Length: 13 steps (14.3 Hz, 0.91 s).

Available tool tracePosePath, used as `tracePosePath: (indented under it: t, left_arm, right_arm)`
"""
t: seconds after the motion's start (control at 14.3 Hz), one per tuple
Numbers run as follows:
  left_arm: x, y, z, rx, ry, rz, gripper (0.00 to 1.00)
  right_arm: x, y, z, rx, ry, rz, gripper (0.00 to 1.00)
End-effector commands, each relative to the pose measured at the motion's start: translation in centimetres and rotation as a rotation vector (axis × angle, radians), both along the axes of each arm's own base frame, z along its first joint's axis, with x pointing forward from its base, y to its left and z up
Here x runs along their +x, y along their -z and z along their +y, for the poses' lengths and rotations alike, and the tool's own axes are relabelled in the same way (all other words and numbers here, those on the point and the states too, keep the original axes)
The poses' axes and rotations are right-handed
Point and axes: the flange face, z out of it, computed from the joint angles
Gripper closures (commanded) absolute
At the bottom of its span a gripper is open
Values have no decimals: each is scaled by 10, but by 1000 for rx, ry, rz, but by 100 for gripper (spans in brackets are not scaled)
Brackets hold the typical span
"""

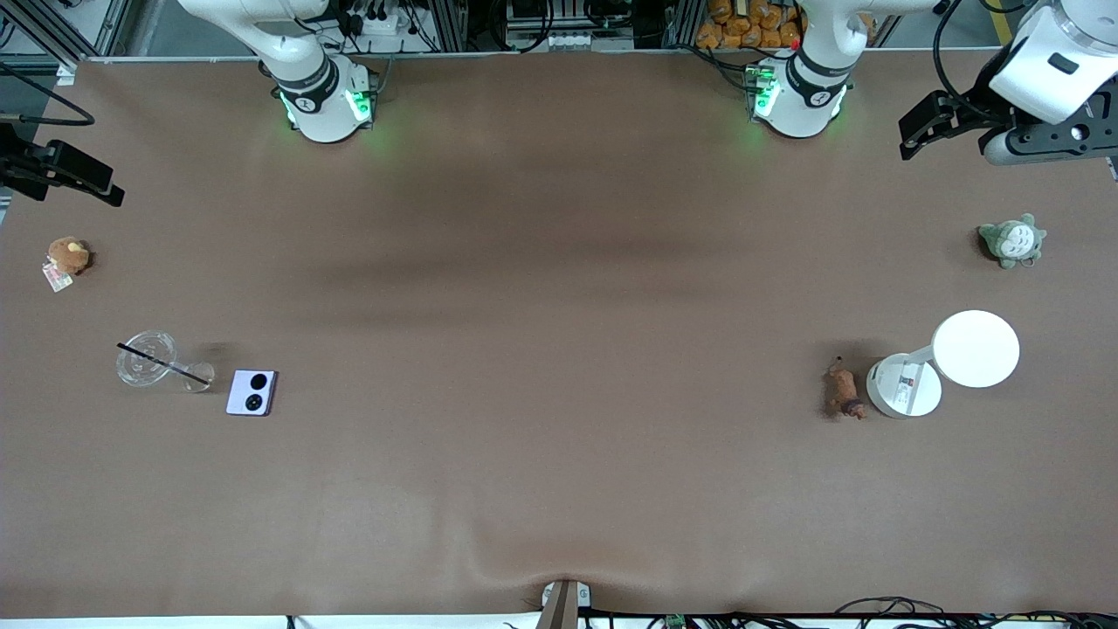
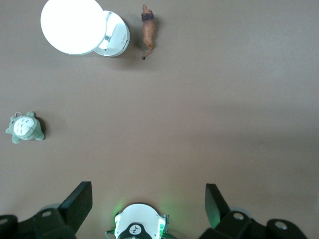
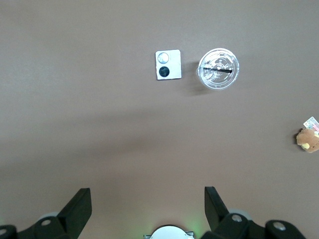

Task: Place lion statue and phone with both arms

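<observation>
The lion statue (image 1: 844,390), small and orange-brown, lies on the table beside a white lamp, toward the left arm's end. It also shows in the left wrist view (image 2: 148,31). The phone (image 1: 251,392), pale lavender with two black circles, lies flat toward the right arm's end, beside a clear glass. It also shows in the right wrist view (image 3: 168,64). My left gripper (image 1: 948,131) (image 2: 148,209) is open and empty, high over the table at the left arm's end. My right gripper (image 1: 79,175) (image 3: 148,206) is open and empty, high over the right arm's end.
A white round lamp (image 1: 948,362) stands next to the lion. A grey-green plush (image 1: 1011,240) sits farther from the front camera than the lamp. A clear glass with a black straw (image 1: 153,360) stands by the phone. A brown plush with a tag (image 1: 67,256) lies near the table's end.
</observation>
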Motion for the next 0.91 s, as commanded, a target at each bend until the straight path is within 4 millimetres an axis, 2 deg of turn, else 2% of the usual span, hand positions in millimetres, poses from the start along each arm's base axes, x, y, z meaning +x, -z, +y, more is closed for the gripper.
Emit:
tracePosePath:
  t: [0.0,0.14,0.21,0.35,0.84]
  left_arm:
    - [-4,-7,4,2,-6,-12,0]
    - [0,-11,9,-1,-16,-19,0]
    - [1,-12,18,-1,-31,-19,0]
    - [4,-21,18,-4,-34,-37,0]
    - [18,-30,17,-3,-34,-17,0]
  right_arm:
    - [-3,-5,2,-16,-2,-3,0]
    - [-3,-5,2,-16,-2,-3,0]
    - [-3,-5,2,-16,-2,-2,0]
    - [-3,-5,4,-14,-3,-2,0]
    - [-3,-5,7,-14,-9,-5,0]
